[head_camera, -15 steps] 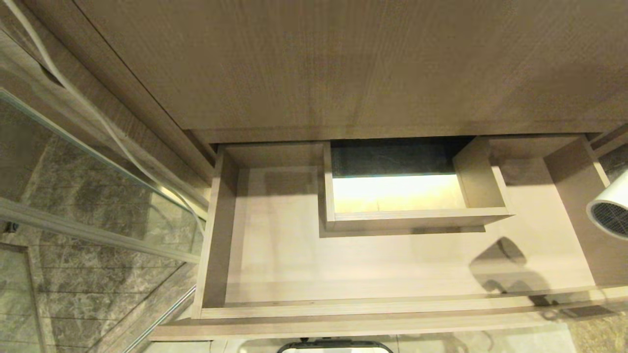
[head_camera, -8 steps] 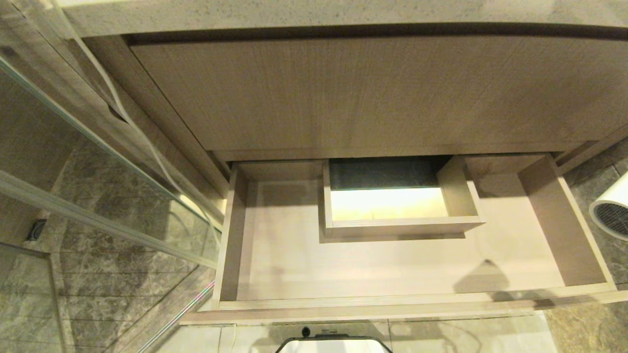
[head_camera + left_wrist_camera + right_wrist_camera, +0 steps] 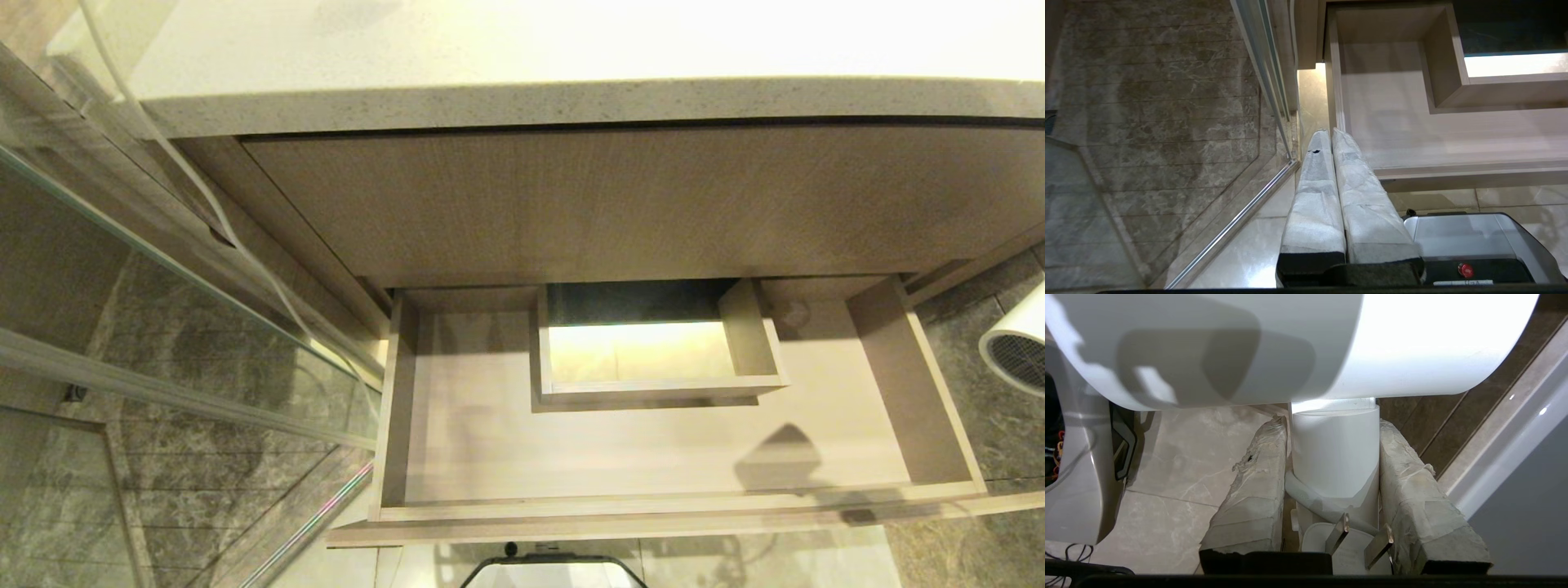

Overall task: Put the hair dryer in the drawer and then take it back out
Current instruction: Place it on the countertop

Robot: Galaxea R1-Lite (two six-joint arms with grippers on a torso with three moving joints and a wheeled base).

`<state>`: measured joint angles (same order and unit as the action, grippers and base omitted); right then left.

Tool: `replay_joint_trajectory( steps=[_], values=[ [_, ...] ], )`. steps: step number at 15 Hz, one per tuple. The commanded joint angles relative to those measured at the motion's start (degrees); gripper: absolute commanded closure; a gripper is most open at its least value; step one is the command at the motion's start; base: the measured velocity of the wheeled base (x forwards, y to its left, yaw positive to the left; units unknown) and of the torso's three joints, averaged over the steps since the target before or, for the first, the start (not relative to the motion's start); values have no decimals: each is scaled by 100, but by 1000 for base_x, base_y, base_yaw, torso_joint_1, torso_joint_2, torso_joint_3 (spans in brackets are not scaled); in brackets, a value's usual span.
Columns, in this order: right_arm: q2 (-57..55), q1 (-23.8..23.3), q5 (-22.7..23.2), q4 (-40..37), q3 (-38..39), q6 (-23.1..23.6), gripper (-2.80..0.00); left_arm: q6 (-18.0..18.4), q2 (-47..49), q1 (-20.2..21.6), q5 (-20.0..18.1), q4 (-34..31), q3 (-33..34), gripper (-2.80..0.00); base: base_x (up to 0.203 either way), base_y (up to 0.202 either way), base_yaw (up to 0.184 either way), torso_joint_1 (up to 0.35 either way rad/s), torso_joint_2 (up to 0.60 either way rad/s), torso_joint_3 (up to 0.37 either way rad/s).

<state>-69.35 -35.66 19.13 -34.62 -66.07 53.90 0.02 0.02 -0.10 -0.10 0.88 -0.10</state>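
The white hair dryer (image 3: pixel 1019 347) shows at the right edge of the head view, grey grille facing me, in the air outside and to the right of the drawer. My right gripper (image 3: pixel 1333 424) is shut on its handle (image 3: pixel 1335 453); the barrel (image 3: pixel 1290 343) fills the view above, and the plug (image 3: pixel 1347 543) hangs by the handle's base. The drawer (image 3: pixel 653 514) stands pulled out, nothing lying in it, with its boxed cut-out (image 3: pixel 653 384) at the back. My left gripper (image 3: pixel 1327 132) is shut, parked over the floor by the drawer's front left corner (image 3: pixel 1337 122).
A pale stone countertop (image 3: pixel 571 102) overhangs a taller wood-grain front (image 3: pixel 612 204) above the drawer. A glass shower partition (image 3: pixel 163 327) with a metal rail stands to the left. Dark marble floor (image 3: pixel 1004 425) lies right of the drawer. My base (image 3: pixel 555 572) sits just before the drawer's front.
The whole head view has shifted: the countertop has come into view and the drawer looks smaller and lower. The hair dryer stays at the right edge, still held.
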Motion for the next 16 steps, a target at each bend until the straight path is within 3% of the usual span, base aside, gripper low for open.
replay_joint_trajectory(
  steps=[1, 9, 16],
  values=[
    [9, -3, 12, -7, -2, 33, 0, 4, 6, 2, 1, 0, 1, 0, 0, 0, 0, 306, -534, -250],
    [-8, -3, 3, 17, -20, 24, 0, 4, 6, 3, 1, 0, 1, 0, 0, 0, 0, 307, -562, -258],
    [9, 5, 12, 219, -55, -311, 0, 2, 6, 6, 1, 0, 1, 0, 0, 0, 0, 25, -46, -23]
  ],
)
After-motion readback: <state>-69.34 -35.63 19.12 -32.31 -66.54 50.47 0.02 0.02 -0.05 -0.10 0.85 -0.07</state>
